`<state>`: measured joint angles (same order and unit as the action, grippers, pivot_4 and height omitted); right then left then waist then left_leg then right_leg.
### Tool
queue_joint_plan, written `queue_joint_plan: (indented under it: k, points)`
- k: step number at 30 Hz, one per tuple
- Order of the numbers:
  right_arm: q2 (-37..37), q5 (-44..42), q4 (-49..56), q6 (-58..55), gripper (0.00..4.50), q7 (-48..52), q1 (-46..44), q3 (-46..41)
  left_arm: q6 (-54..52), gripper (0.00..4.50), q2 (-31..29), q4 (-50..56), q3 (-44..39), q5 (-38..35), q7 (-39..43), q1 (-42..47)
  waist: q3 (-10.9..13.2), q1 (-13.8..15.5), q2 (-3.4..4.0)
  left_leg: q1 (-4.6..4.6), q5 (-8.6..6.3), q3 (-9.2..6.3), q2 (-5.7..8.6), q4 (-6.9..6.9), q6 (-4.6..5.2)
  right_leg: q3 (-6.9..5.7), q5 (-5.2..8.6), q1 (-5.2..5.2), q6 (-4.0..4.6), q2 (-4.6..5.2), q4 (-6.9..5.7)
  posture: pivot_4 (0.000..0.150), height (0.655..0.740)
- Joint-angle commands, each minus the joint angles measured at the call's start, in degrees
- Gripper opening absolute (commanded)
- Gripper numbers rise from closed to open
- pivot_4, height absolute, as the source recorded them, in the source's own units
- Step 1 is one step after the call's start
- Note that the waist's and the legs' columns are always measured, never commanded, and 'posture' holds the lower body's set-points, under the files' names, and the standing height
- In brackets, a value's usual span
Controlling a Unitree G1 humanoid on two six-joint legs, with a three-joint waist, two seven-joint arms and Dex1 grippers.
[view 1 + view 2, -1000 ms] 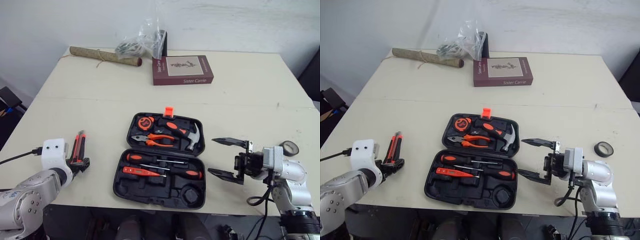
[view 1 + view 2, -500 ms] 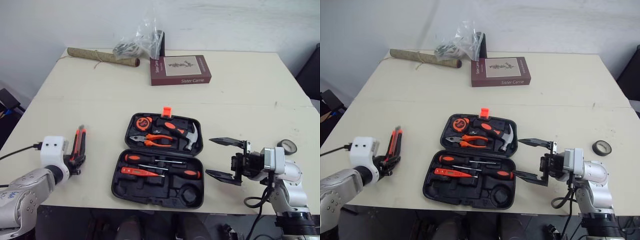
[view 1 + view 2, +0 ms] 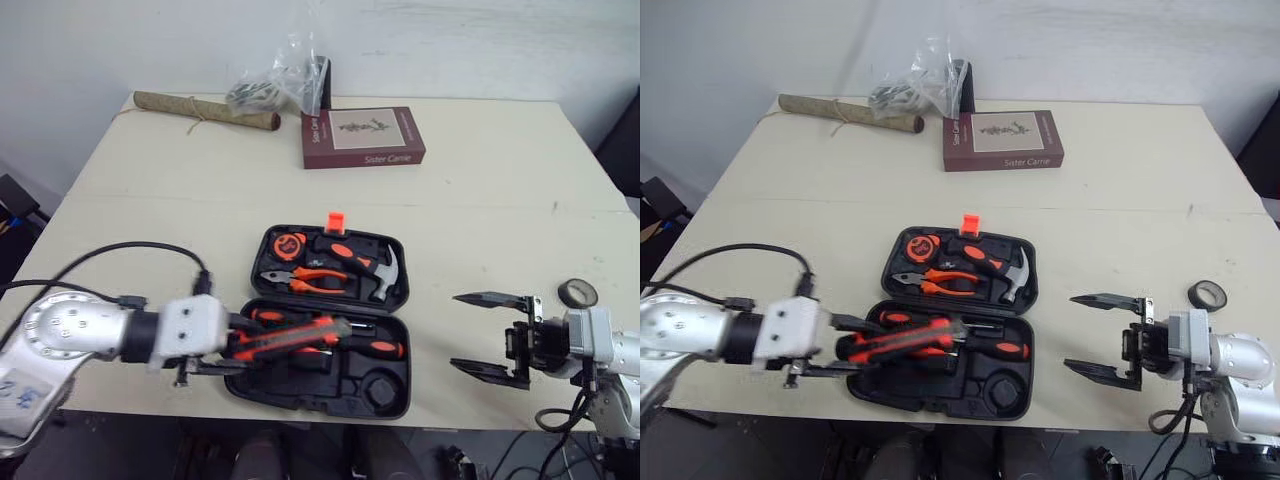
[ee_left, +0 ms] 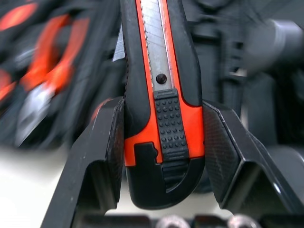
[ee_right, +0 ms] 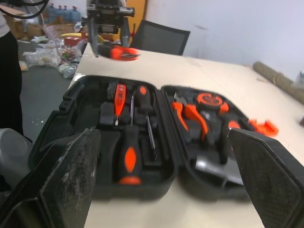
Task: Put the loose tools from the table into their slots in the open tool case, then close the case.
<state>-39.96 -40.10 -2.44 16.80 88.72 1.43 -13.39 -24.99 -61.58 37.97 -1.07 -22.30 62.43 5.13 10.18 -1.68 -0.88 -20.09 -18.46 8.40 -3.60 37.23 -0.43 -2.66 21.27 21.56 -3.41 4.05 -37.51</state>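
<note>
Swung over the moulded black case [image 3: 300,392], left tool [image 4: 164,107] clamps the ribbed orange-black knife [image 3: 290,338]; right tool [image 3: 456,331] gapes.

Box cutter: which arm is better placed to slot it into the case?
Left. The left end effector grips the box cutter over the open tool case; the right end effector hangs open, empty, beside it.

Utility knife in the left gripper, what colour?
Knife is black and orange, clearest in left wrist view.
</note>
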Motion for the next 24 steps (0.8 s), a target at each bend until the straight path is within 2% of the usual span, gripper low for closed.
queue_joint_plan:
  k: [1, 5, 12, 24]
  points:
    - [-0.6, -0.4, -1.2, 3.5, 4.50, 3.8, 2.9, 0.3, -1.8, 1.66, -0.4, 2.3, 10.2, 5.1, 2.0, 5.4, 0.0, 0.1, 0.00, -0.01, 0.02, 0.00, 0.00, 0.00, 0.00, 0.01, 0.00, 0.01, 0.00, -0.03, -0.01, 0.150, 0.7400]
    - [-1.3, -0.6, -1.3, 4.8, 4.50, 3.8, 5.1, -0.2, -4.9, 1.66, 0.9, 2.1, 16.8, 9.8, 1.0, 9.7, 0.0, 0.1, 0.00, -0.03, 0.02, 0.02, -0.04, 0.07, 0.00, 0.04, -0.01, 0.02, -0.02, -0.07, -0.01, 0.150, 0.7400]
    - [-2.0, -1.0, 2.8, 4.0, 4.50, 2.7, 8.1, -2.2, -4.4, 1.66, -1.3, 0.2, 20.2, 16.0, 2.8, 11.8, 0.0, 0.2, -0.01, -0.02, 0.02, 0.00, -0.06, 0.13, 0.01, 0.06, -0.02, 0.02, -0.04, -0.07, -0.06, 0.150, 0.7400]
    - [-2.1, 0.7, 11.8, -1.3, 4.50, -4.9, 8.3, -1.8, -4.8, 1.66, 1.2, -0.5, 21.3, 18.0, 4.0, 13.8, 0.0, 0.3, -0.01, -0.03, 0.02, -0.01, -0.07, 0.18, 0.01, 0.05, -0.02, 0.00, -0.04, -0.07, -0.09, 0.150, 0.7400]
